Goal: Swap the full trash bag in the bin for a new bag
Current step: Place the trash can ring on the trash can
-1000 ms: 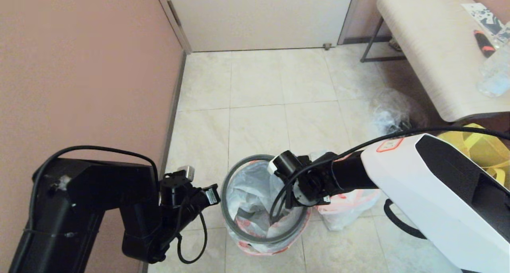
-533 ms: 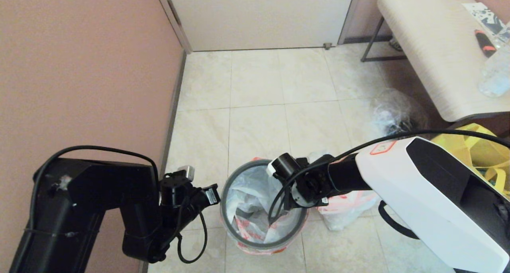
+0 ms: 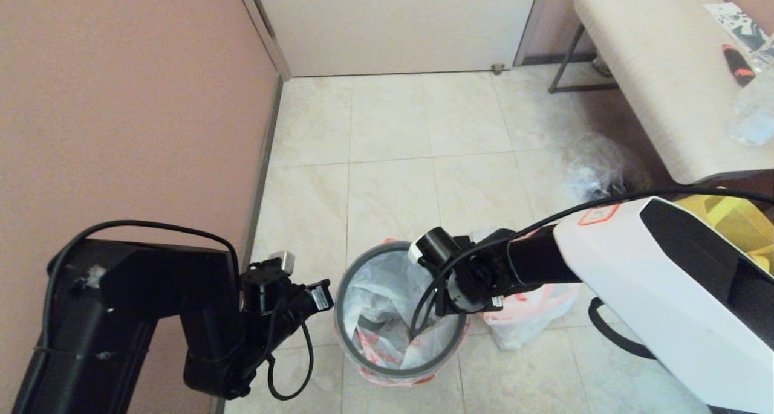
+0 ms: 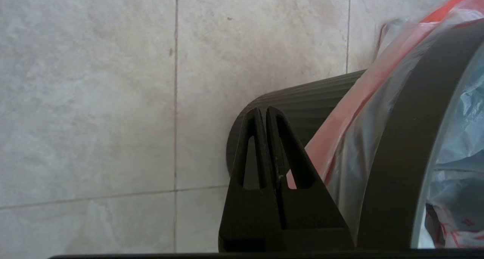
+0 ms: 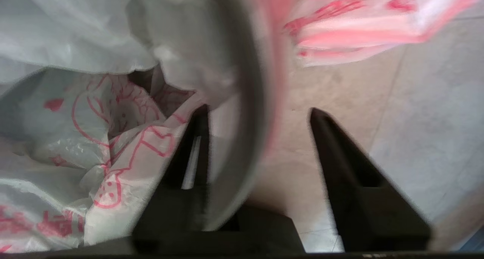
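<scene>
The black bin [image 4: 302, 96] stands on the floor tiles, its grey ring [image 3: 337, 308] lying over the new bag [image 3: 378, 287], a thin white bag with red print that lines the inside. The bag's pale orange hem [image 4: 348, 119] hangs outside under the ring. My right gripper [image 5: 258, 113] is open and straddles the ring [image 5: 242, 100] at the bin's right side, one finger inside and one outside. The full trash bag [image 3: 532, 314] sits on the floor right of the bin, partly behind my right arm. My left gripper [image 4: 263, 111] is shut and empty, close to the bin's left wall.
A pink wall runs along the left and a closed door stands at the back. A pale bench [image 3: 653, 69] is at the back right, with a clear bag of dark items [image 3: 595, 166] and a yellow tote [image 3: 725, 214] on the floor beside it.
The grey ring has come down level onto the bin over the bag's hem. My right gripper has opened and let go of the ring. The left arm has not moved.
</scene>
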